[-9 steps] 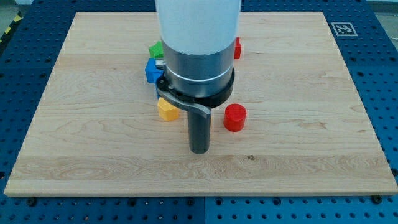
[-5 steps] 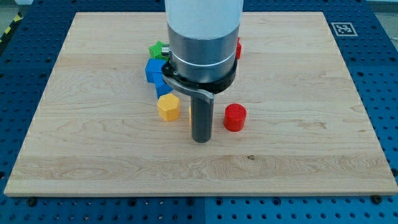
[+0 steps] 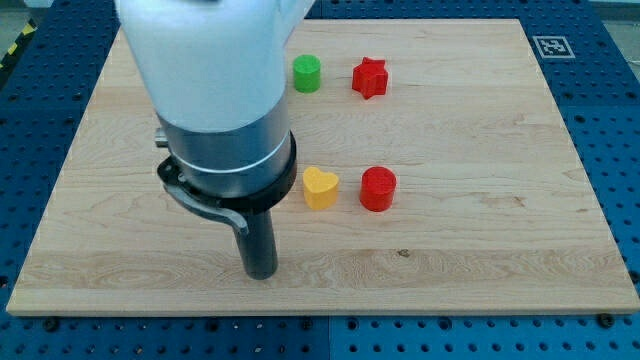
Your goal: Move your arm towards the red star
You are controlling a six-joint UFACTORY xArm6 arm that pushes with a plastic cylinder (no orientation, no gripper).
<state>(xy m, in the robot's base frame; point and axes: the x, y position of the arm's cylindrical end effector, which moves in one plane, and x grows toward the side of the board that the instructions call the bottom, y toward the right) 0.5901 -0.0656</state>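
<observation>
1. Red star: lies flat on the wooden board near the view's top, a little right of the centre line, with bare wood all round it.
2. Green cylinder: stands just left of the red star, in the same row; the two are near one another but apart.
3. Red cylinder: stands in the middle band of the board, almost straight below the red star in the view and well apart from it.
4. Yellow heart: sits just left of the red cylinder, with a narrow strip of wood between them.
5. My tip: the lower end of the dark rod rests on the board toward the view's bottom, left of centre. It lies below and to the left of the yellow heart, touches no block, and is well apart from the red star, which lies far up and to the right of it.
6. End effector: a plain rod with no jaws; nothing is clamped or carried on it.
7. Arm housing: the white and grey body above the rod hides the upper-left middle of the board.
8. Printed square marker: fixed at the board's top right corner.
9. Blue perforated table: surrounds the board on all sides.
</observation>
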